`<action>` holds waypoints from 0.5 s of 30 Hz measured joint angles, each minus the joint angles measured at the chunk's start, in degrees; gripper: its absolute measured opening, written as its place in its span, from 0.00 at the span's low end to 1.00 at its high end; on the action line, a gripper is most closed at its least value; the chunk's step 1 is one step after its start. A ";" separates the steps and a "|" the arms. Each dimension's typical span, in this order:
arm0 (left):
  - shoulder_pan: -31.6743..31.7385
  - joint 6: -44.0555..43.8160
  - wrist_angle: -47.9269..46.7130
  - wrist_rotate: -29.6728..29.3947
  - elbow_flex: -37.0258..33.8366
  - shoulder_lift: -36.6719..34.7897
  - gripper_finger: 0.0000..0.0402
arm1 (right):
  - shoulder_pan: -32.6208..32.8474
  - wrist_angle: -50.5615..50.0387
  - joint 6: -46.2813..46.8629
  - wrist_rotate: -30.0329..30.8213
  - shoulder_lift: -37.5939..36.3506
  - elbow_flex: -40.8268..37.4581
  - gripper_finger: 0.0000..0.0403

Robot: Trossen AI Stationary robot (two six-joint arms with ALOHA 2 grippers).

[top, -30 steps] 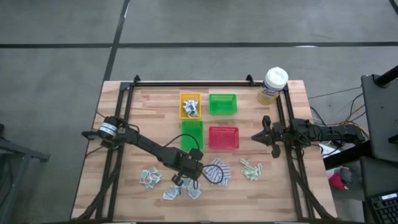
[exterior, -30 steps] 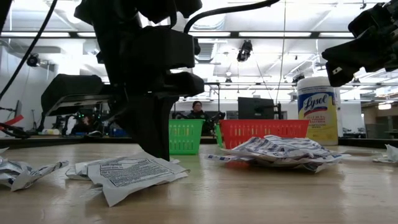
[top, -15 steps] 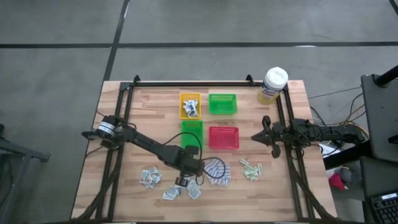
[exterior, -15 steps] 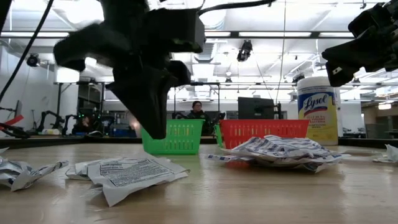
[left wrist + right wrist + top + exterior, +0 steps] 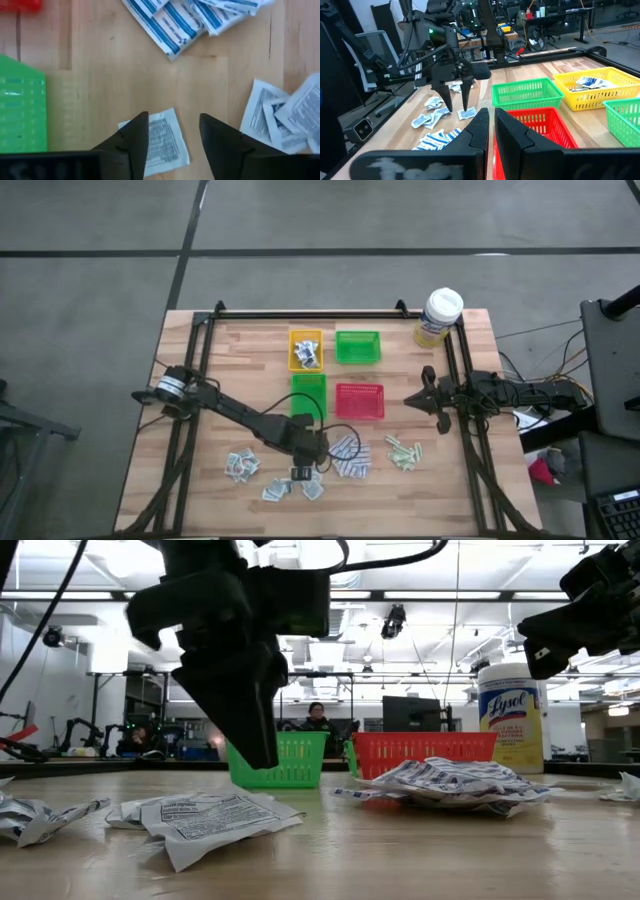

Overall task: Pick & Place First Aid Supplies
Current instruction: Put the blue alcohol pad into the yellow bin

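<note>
My left gripper [image 5: 172, 131] hangs open a little above the table, pointing steeply down. A white-grey sachet [image 5: 161, 141] lies flat on the wood beneath it, showing between its fingers. More white-grey sachets [image 5: 240, 467] lie to its left and near side. A heap of blue-and-white pads [image 5: 350, 456] lies to its right, with pale green strips [image 5: 403, 452] beyond. In the low view the left gripper [image 5: 260, 752] is clear of the tabletop. My right gripper [image 5: 412, 398] waits shut at the right rail, level.
Four small trays stand mid-table: a yellow tray [image 5: 307, 337] holding packets, a green tray [image 5: 358, 335], a second green tray [image 5: 309, 380] and a red tray [image 5: 359, 388]. A yellow canister [image 5: 438, 317] stands at the far right corner. A person sits in the room behind.
My left gripper has lifted off the tabletop, rolled about its own pointing line and opened. The sachets on the table lie as they did before.
</note>
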 joint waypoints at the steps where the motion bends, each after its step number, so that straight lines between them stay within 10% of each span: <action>1: -0.02 -0.57 0.25 -0.24 -0.18 0.00 0.43 | 0.00 0.00 0.00 0.00 0.00 0.00 0.07; 15: -0.07 -7.76 1.22 -0.90 -1.19 1.63 0.43 | 0.02 -0.02 0.00 0.00 0.00 -0.02 0.07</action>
